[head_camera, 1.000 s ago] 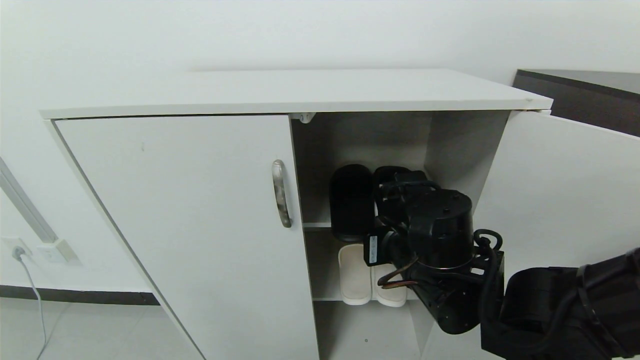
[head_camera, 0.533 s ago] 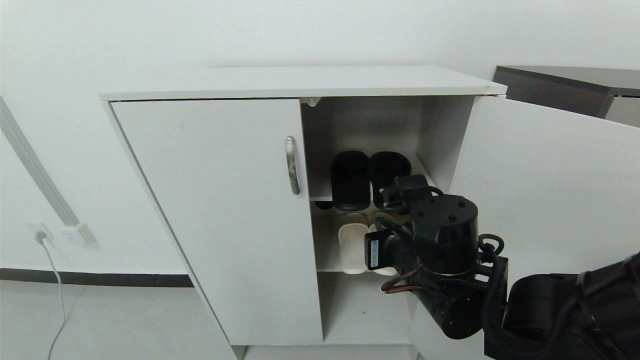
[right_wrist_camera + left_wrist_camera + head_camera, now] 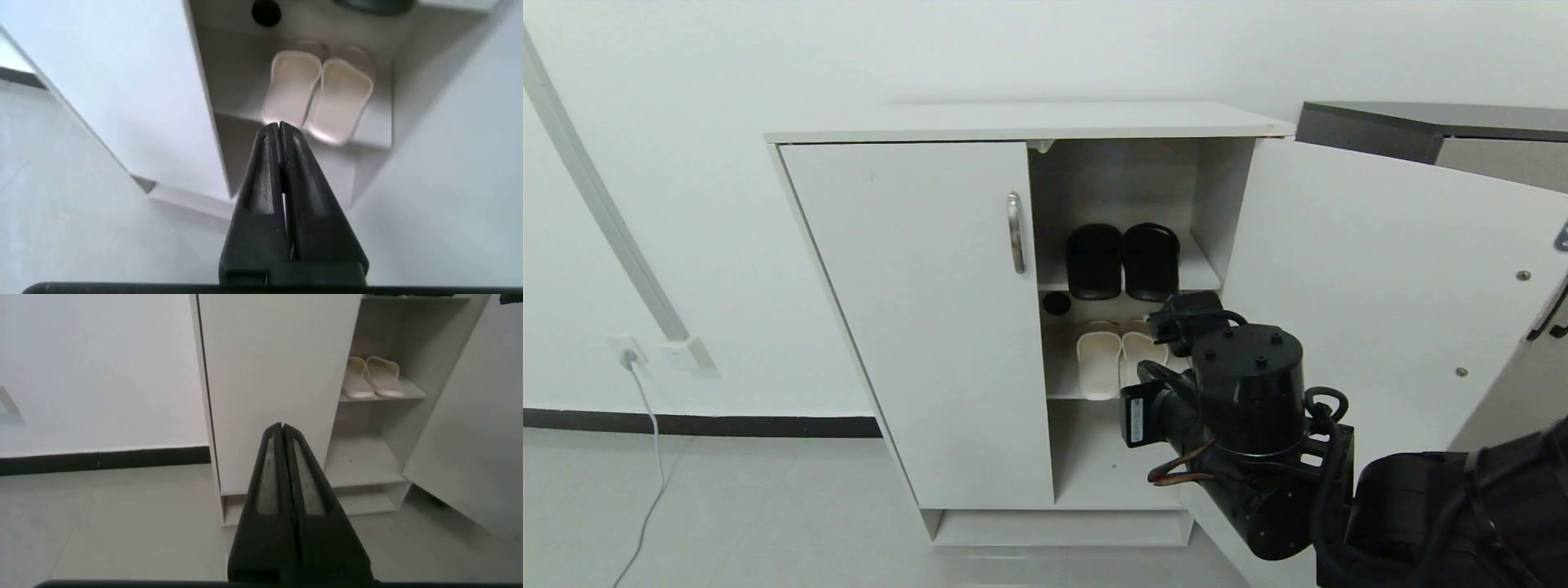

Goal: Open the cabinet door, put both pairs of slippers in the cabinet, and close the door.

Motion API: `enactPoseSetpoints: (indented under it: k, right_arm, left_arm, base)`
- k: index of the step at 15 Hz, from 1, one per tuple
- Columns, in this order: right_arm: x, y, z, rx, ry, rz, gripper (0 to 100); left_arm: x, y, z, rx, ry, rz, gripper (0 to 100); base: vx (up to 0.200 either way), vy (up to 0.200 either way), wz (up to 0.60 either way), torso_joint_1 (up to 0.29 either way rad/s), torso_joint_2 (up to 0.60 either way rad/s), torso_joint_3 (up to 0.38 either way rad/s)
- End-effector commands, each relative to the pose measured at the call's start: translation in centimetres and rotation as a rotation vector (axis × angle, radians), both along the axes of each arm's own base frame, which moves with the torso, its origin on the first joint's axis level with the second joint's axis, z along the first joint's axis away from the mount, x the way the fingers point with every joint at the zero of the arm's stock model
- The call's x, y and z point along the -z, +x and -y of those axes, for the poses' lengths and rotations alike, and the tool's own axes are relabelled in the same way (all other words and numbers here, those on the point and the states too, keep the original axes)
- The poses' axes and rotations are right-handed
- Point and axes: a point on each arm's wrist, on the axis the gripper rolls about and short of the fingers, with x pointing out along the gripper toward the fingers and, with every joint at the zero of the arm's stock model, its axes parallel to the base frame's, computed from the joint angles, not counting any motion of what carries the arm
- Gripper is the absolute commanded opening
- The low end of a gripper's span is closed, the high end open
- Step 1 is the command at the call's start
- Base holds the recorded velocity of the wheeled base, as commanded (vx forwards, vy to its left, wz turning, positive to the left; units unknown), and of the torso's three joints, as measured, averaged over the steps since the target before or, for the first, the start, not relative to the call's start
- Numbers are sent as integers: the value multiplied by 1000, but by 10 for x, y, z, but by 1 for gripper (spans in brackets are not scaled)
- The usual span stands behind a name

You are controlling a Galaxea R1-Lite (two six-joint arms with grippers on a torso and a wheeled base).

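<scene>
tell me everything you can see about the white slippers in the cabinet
The white slippers are a cream pair of open slides that look smooth and moulded. They lie flat and side by side, close together, with toes pointing inward and heels toward the opening. They rest on the middle shelf, and nothing else touches them. The black slippers sit one shelf above.

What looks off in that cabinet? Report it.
Nothing is askew or spilled. The black slippers sit side by side on the upper shelf, the white slippers paired on the shelf below. The right door stands wide open, and a small dark round thing near the white pair is unidentifiable.
</scene>
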Motion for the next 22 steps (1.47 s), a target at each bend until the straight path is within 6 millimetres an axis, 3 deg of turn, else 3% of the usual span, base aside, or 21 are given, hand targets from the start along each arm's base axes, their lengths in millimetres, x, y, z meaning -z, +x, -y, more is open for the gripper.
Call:
enactPoseSetpoints:
  k: [1, 5, 22]
  right_arm:
    - [2, 0, 0, 0, -7, -5, 0]
    - [4, 0, 0, -2, -11, -8, 0]
    - [8, -2, 1, -11, -26, -20, 0]
  left_arm:
    - [0, 0, 0, -1, 0, 0, 0]
    - [0, 0, 0, -1, -2, -2, 0]
    - [0, 0, 0, -3, -5, -2, 0]
  base:
    - [-200, 0, 0, 7, 2, 2]
    - [-200, 0, 0, 1, 1, 5]
    - [0, 0, 0, 0, 0, 0]
